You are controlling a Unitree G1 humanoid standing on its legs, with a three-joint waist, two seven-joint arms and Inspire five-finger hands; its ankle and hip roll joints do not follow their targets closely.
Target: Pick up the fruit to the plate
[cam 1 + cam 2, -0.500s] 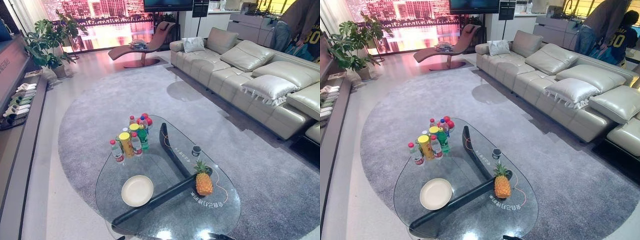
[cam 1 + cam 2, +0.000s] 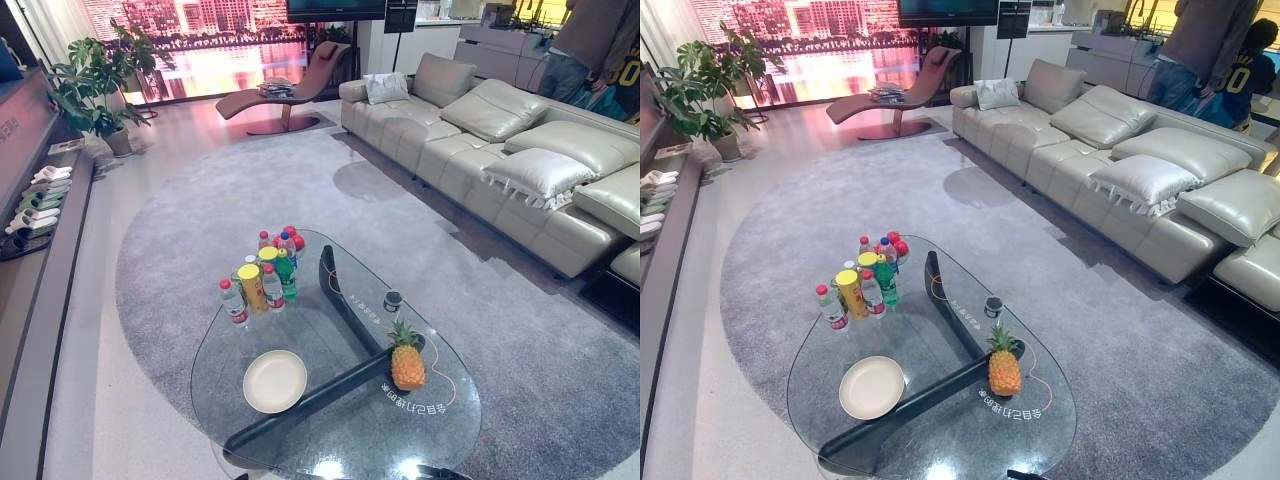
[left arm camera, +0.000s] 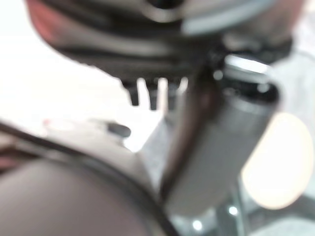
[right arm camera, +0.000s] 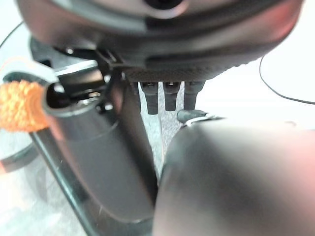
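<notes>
Main risk: rolling the pineapple point(image 2: 407, 366) on the reach. Lies on its side, leafy crown pointing away; rolls easily on a knock from the rt hand point(image 4: 197, 44) instead of a clean wrap. Sits on a slick glass table point(image 2: 330, 445), not far from its edge, so prob. skids or rolls off after a bump.

2nd risk: weak grip. Looks wide & scaly, maybe too fat for a full wrap. Lifting by the crown = torn leaves or a swinging fruit.

3rd: carry route to the plate point(image 2: 274, 381), over the table's dark base point(image 2: 330, 392), w/ bottles point(image 2: 262, 277) and a small dark cup point(image 2: 393, 300) farther out from the hands. Danger of clipping them on a wide swing, and of shoving the plate on a hard set-down.

Rt hand: relaxed, fingers point(image 4: 170, 98) about straight, holding nothing. Pineapple off its thumb side, apart, no contact.

Lt hand point(image 3: 147, 54): blurred, but nearly fully open, holding nothing. Plate over on the lt hand's side, well apart from the fruit, dark base between.

Fruit itself: orange-gold body, diamond-pattern skin, short green crown, whole as far as visible. Judged firm, weighty, not crush-prone, so OK for a firm squeeze at mid-body.
</notes>
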